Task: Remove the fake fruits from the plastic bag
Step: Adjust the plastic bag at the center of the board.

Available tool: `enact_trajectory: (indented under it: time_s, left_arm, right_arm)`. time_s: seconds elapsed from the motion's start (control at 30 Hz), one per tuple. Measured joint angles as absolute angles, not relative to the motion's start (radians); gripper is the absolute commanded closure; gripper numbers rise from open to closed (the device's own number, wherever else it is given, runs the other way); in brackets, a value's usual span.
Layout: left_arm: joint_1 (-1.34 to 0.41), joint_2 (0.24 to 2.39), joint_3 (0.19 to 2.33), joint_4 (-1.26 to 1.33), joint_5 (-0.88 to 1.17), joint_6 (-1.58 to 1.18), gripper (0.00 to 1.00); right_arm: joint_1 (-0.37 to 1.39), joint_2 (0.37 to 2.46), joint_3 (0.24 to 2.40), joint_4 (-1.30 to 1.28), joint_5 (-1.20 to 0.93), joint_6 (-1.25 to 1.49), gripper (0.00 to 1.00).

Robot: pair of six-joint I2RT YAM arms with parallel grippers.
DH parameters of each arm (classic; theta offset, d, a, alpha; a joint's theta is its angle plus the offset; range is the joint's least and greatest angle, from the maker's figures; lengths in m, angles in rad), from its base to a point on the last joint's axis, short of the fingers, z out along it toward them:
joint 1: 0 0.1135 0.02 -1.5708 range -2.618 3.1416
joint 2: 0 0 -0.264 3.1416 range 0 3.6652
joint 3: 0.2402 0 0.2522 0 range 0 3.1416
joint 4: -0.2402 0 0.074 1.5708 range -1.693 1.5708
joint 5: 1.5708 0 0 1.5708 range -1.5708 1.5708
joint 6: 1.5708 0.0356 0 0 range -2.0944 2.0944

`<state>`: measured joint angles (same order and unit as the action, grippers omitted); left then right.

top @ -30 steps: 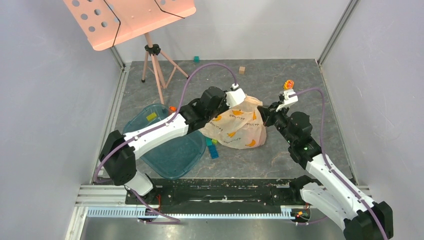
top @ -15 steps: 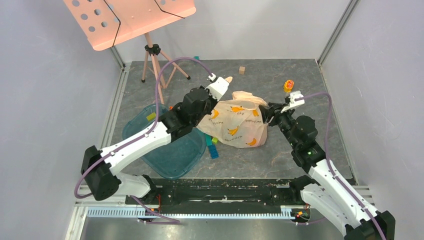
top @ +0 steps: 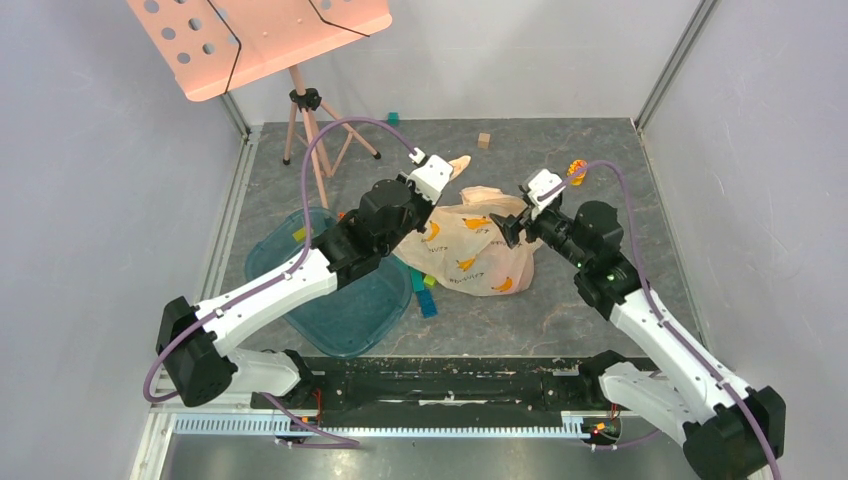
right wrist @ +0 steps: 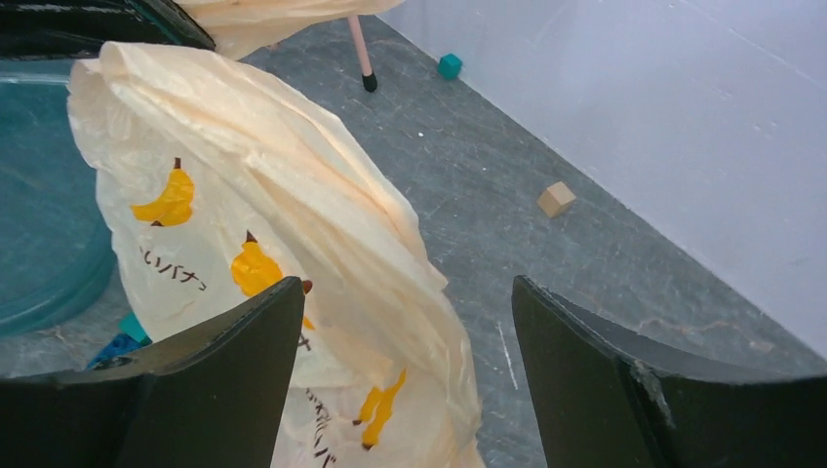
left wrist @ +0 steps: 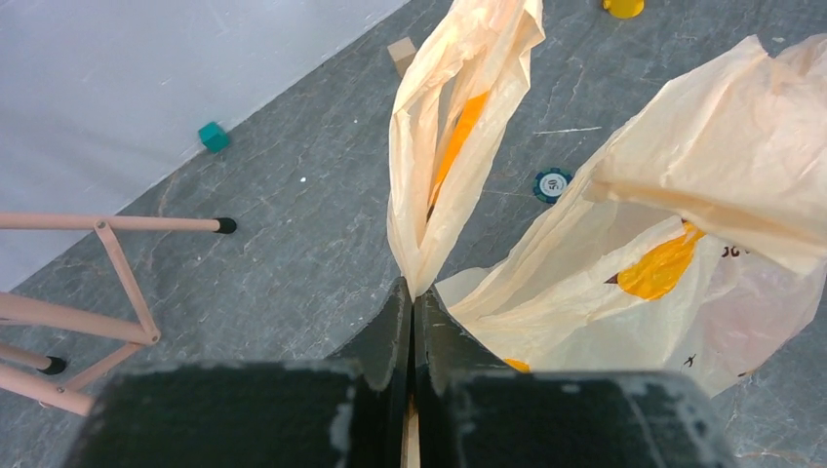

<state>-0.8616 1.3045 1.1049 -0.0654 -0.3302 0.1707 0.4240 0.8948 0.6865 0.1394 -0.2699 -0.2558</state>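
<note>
Firmly pinched handle, bag held up mid-desk

Centre stage is the large crinkly translucent peach-beige plastic carrier bag [top: 470,250] printed with orange bananas, its top held well above the grey stone-patterned desk [top: 560,130] between the two arms. What is inside it cannot be made out through the plastic, so the fake fruits are hidden from every view.

The left fingers [left wrist: 395,327] are pressed together on the base of one loop handle [left wrist: 439,146], which stands up from them at the bag's far left corner. The right fingers [right wrist: 575,361] stand wide apart over the bag's right end, with a raised fold of plastic showing between them; whether they touch it cannot be told.

Just left of the bag sits a teal translucent plastic tray [top: 340,320], holding a small yellow block [top: 303,233] in its far left part. Small blue and green blocks [top: 424,295] lie on the desk between tray and bag, at the bag's near left edge. A tiny yellow-orange toy [top: 577,170] rests on the desk beyond the right arm.
</note>
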Motion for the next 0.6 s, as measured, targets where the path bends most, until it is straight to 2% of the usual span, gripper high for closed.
enact_trajectory:
  time_s: [0.1,0.17,0.3,0.37,0.6]
  left_arm:
    - [-0.862,1.304,1.105,-0.062,-0.33,0.164,0.98]
    - [-0.862,1.304,1.105,-0.054,-0.33,0.157,0.98]
    - [-0.862,1.305,1.106,-0.036,-0.331,0.154,0.98]
    - [-0.86,1.312,1.118,-0.035,-0.332,0.153,0.98]
    - [-0.787,1.431,1.322,-0.03,-0.323,0.121,0.98]
  right_arm:
    - [0.432,0.954,0.734,0.128,-0.274,-0.308,0.31]
    - [0.439,0.998,0.772,0.112,-0.273,-0.334,0.45]
    - [0.445,1.068,0.836,0.093,-0.253,-0.354,0.86]
    - [0.445,1.105,0.873,0.083,-0.223,-0.35,1.0]
    - [0.442,1.258,1.073,0.047,-0.023,-0.309,1.0]
